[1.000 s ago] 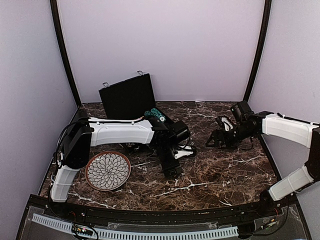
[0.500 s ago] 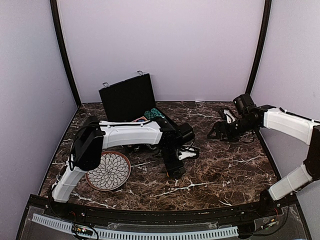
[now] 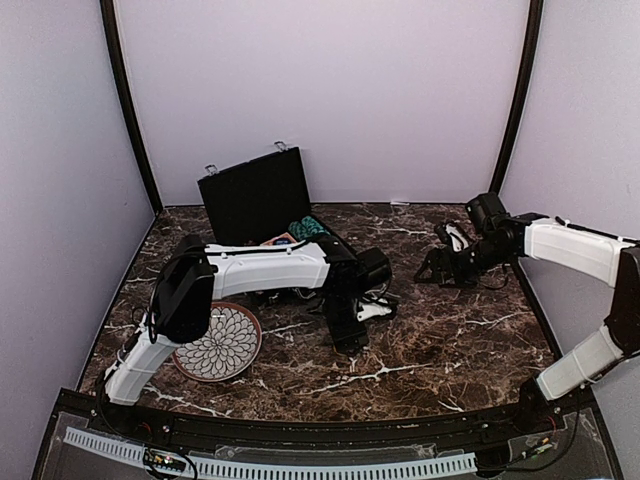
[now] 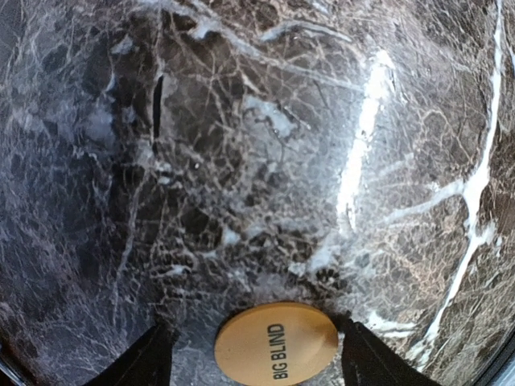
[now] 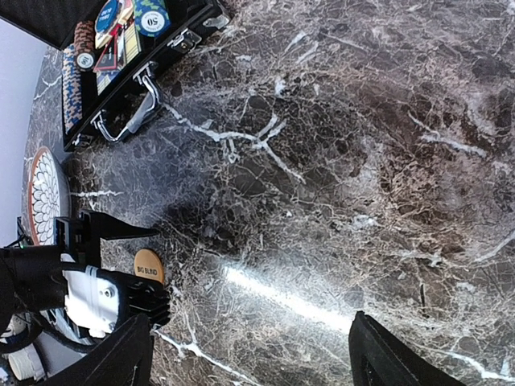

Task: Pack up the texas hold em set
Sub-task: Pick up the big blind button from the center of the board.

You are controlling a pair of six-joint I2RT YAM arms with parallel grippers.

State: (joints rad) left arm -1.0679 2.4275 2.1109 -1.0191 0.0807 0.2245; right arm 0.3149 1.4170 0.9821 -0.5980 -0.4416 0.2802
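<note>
Left gripper [image 4: 253, 342] jaws open, button [image 4: 276, 344] between them, ungripped. Button looks thin, stiff, light, probably slick: pinch across its rim. Right gripper [image 5: 248, 322] jaws open, empty.

The round orange button [image 4: 276, 354], lying flat on the marble tabletop [image 4: 241, 161] well away from its edges, carried the black words "BIG BLIND". They were plain in the left wrist view and only just legible in the right wrist view. A blue chip [image 5: 151, 11] in the open briefcase [image 5: 165, 50] bore what looked like "50". No other lettering could be read.
</note>
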